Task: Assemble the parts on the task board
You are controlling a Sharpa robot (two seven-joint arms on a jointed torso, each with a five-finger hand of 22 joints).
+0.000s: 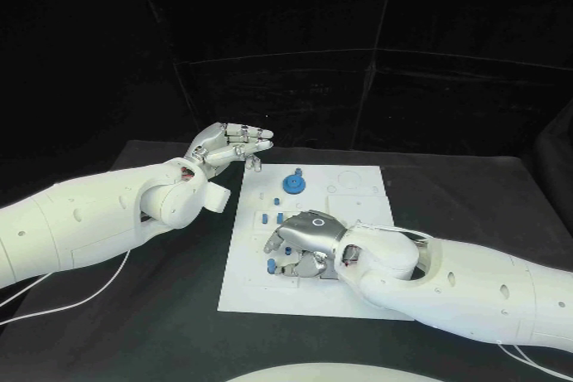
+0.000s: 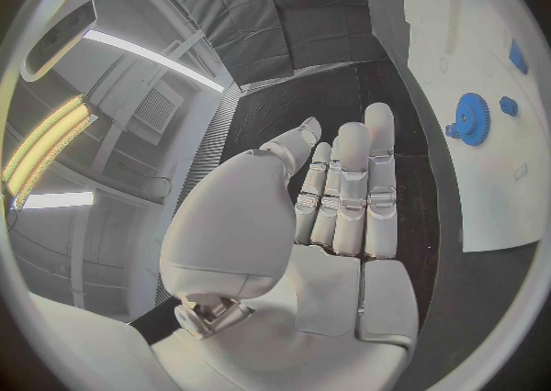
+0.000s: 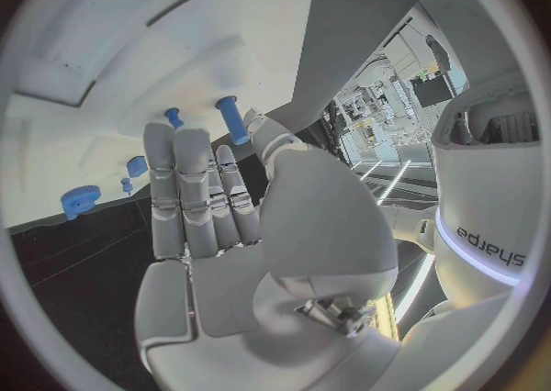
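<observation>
White task board [image 1: 358, 303] flat mid black worktop [image 1: 156, 316]. Small blue parts on it: gear [image 1: 294, 184] near far edge, pegs [image 1: 277, 202] nearer middle. Right hand [image 1: 305, 243] low over board, fingers straight, together, holding nothing. Left hand [image 1: 229, 144] raised beside board's far corner, loosely spread, empty. Parts likely light, rigid, smooth plastic; pinch gear by rim, pegs by sides.

The left hand [image 2: 327, 226] lies flat and empty, its fingers [image 2: 353, 180] straight and held side by side over the black table [image 2: 431, 226]. Beyond the fingertips, the white task board [image 2: 505, 161] carries a blue gear [image 2: 471, 118] (toothed rim plain to see), with two smaller blue parts [image 2: 509, 106] close by it.
</observation>
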